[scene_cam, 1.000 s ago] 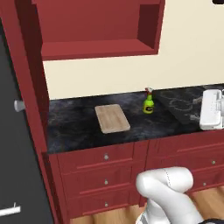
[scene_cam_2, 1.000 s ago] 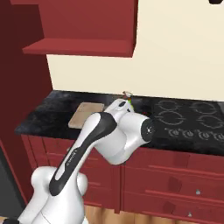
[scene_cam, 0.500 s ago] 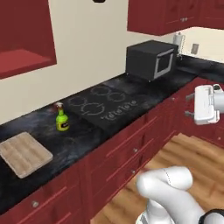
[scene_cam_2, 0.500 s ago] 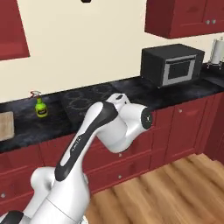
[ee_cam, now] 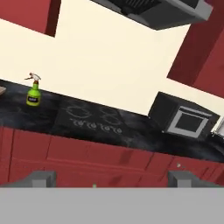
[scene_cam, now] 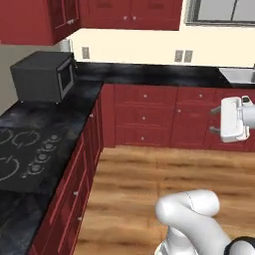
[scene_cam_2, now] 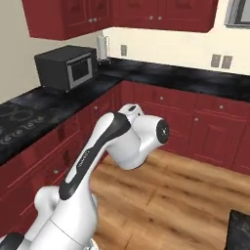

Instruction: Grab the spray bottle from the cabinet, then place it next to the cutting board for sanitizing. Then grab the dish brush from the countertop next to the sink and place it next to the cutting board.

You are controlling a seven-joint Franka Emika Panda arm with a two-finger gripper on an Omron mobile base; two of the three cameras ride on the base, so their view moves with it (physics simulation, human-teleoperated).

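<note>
standing upright on the countertop, the spray bottle is seen in the hand view, well to the left of the microwave and just left of the stovetop markings that lie between the two. a sliver of the cutting board is caught at the left edge of that view, near the bottle and further from the microwave. the fingertips of the gripper are set wide apart, with nothing held between them. in the left base view the gripper is carried at the right edge, well apart from the microwave, which is set on the counter's corner stretch, and a corner of the sink is seen above the gripper.
</note>
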